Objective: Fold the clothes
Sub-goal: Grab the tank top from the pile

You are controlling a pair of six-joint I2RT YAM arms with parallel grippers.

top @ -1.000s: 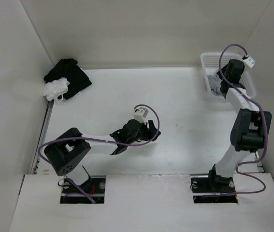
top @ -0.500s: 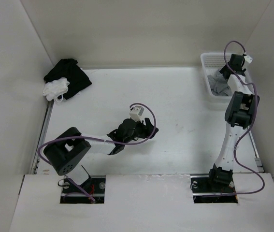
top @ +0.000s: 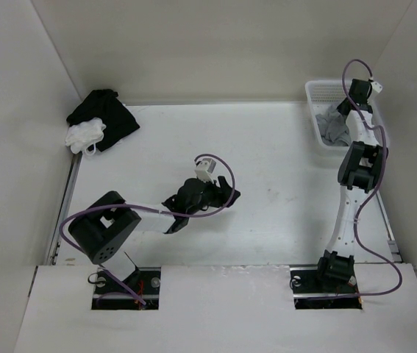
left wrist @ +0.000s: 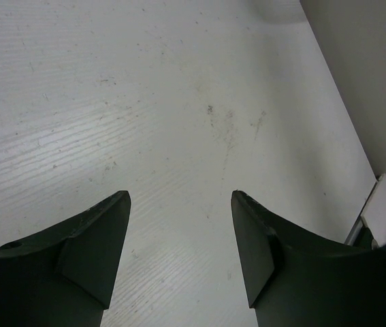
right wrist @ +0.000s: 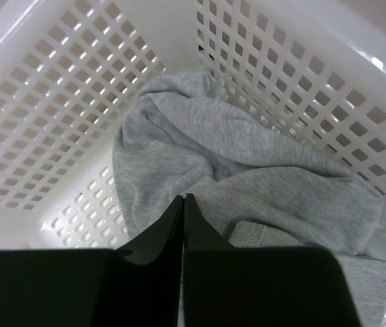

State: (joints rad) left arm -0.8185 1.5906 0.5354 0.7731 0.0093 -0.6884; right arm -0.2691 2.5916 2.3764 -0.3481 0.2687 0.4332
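Note:
The clothes (right wrist: 247, 150), a heather-grey knit top, lie crumpled in the white basket (right wrist: 56, 102) at the table's far right corner (top: 312, 110). My right gripper (right wrist: 183, 196) reaches down into the basket (top: 344, 112). Its jaws are pressed together at a fold of the grey fabric, whose creases run to the tips. In the top view only part of the clothes (top: 333, 129) shows under the arm. My left gripper (top: 226, 197) hovers over the bare table centre. Its jaws stand wide open (left wrist: 179, 194) with nothing between them.
A black cloth bundle (top: 105, 118) with a small white cloth (top: 84, 136) on it lies at the far left corner. Walls close the table at the back and both sides. The basket's lattice walls surround the right gripper closely.
My right arm has stretched further into the basket, and its gripper has closed at the grey fabric. The left gripper has drifted slightly up and left and stayed open.

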